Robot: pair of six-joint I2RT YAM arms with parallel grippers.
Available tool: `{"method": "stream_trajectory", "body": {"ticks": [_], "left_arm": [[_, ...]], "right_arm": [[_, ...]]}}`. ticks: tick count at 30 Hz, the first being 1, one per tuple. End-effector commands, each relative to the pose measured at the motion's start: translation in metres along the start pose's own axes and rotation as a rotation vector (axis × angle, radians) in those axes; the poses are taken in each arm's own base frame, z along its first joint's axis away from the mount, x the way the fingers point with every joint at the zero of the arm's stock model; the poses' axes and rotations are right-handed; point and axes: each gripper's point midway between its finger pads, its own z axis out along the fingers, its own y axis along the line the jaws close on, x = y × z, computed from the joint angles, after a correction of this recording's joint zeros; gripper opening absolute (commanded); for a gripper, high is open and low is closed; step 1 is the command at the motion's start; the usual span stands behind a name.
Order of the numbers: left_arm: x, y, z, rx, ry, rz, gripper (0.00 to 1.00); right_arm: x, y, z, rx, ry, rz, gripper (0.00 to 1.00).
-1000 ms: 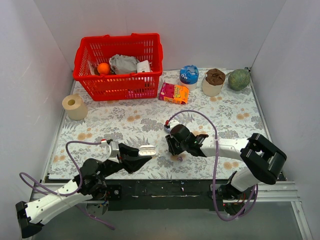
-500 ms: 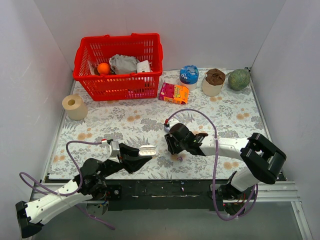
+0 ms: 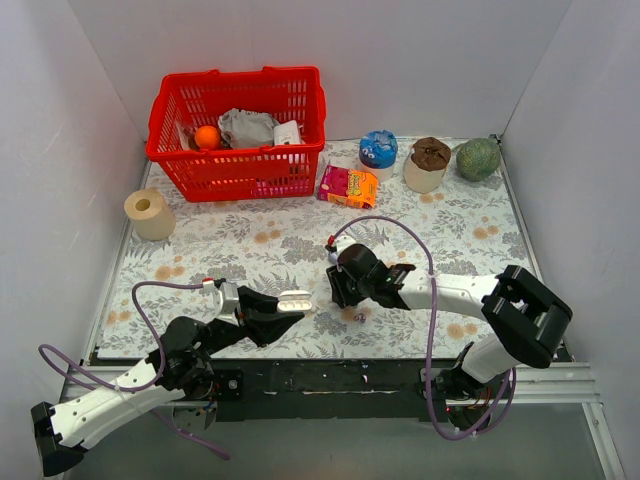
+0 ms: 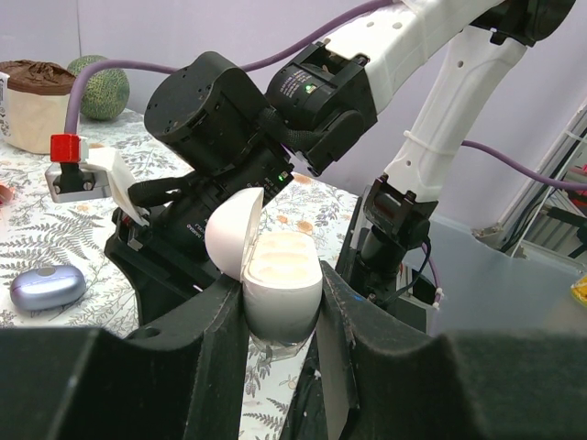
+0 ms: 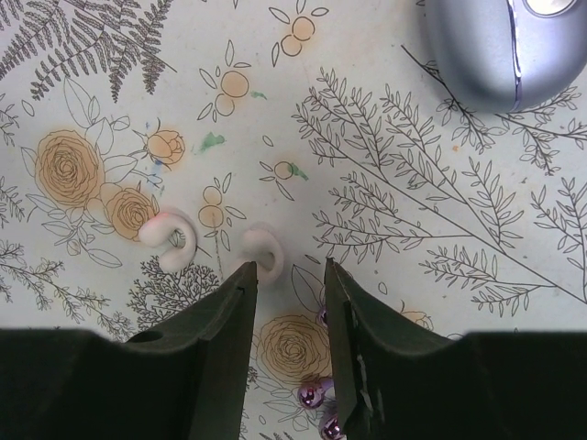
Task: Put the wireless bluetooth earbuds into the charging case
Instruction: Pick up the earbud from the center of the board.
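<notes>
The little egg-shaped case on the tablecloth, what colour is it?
The case is pale lavender-blue, clearest in the right wrist view.

case (image 4: 46, 286) behind earbuds (image 5: 310, 396), on table (image 3: 470, 230) | basket (image 3: 238, 133) rear-left

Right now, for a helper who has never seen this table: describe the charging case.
Find the right gripper, low over the flowered cloth. The charging case lies there, just ahead of it. It is a lavender pebble; the white case, lid open, sits in the left gripper.
</notes>
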Motion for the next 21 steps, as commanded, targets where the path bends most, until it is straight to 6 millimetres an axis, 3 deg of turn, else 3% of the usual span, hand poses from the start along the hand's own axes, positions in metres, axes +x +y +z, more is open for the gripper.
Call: {"method": "stream_trajectory", "body": {"ticks": [1, 21], "left_arm": [[-0.012, -0.003, 0.001, 0.007, -0.027, 0.000, 0.00], [-0.011, -0.003, 0.001, 0.007, -0.024, -0.001, 0.00]], "right_arm": [[-0.017, 0.011, 0.002, -0.036, -0.027, 0.016, 0.44], [0.004, 0.013, 0.015, -0.057, 0.056, 0.021, 0.42]]}}
